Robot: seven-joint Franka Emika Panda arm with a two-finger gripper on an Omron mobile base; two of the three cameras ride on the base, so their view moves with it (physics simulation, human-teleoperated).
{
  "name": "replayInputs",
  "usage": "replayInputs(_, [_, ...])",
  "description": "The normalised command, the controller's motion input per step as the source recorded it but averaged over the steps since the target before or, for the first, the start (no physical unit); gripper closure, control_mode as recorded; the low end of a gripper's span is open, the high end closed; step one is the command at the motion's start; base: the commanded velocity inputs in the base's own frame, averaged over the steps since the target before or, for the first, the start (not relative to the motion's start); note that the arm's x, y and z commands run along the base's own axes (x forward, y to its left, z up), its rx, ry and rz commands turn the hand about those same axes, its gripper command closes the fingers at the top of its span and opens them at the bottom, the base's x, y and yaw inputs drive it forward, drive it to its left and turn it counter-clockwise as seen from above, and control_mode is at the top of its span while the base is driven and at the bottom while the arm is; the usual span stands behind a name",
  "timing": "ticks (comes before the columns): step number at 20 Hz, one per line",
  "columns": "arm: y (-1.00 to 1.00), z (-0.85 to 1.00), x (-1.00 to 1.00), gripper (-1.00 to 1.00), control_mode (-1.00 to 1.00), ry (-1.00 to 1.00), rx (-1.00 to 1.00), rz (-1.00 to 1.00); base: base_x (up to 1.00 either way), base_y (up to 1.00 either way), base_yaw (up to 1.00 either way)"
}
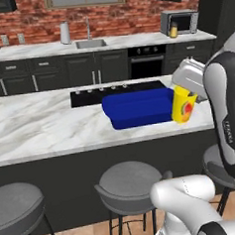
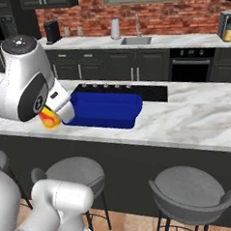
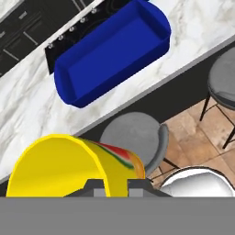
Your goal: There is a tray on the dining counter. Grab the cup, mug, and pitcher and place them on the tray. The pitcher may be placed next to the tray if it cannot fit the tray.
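The end effector point(image 3: 118, 186) is clenched on the rim of the yellow cup point(image 1: 183, 105) and holds it up in the air, just beside the short end of the blue tray point(image 1: 138, 108) and above the edge of the worktop point(image 1: 40, 125). The tray has nothing in it. So the cup must go in, then the mug and the pitcher.
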Motion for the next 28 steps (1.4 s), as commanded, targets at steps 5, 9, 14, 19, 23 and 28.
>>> replayInputs(5, [0.21, 0.0, 0.73, 1.0, -1.0, 0.02, 0.0, -0.02, 0.0, 0.0, 0.0])
replayInputs(9, [0.13, 0.0, 0.66, 1.0, -1.0, 0.0, 0.01, 0.0, 0.0, 0.0, 0.0])
replayInputs(14, [0.19, -0.01, 0.71, 1.0, -1.0, 0.0, 0.01, 0.0, 0.0, 0.0, 0.0])
replayInputs(19, [0.22, -0.07, 0.72, 1.0, -1.0, 0.0, 0.0, 0.0, 0.0, 0.0, 0.0])
replayInputs(23, [0.1, -0.17, 0.68, 1.0, -1.0, 0.0, 0.0, 0.0, 0.0, 0.0, 0.0])
replayInputs(28, [0.05, -0.28, 0.71, 1.0, -1.0, 0.02, 0.0, 0.0, 0.0, 0.0, 0.0])
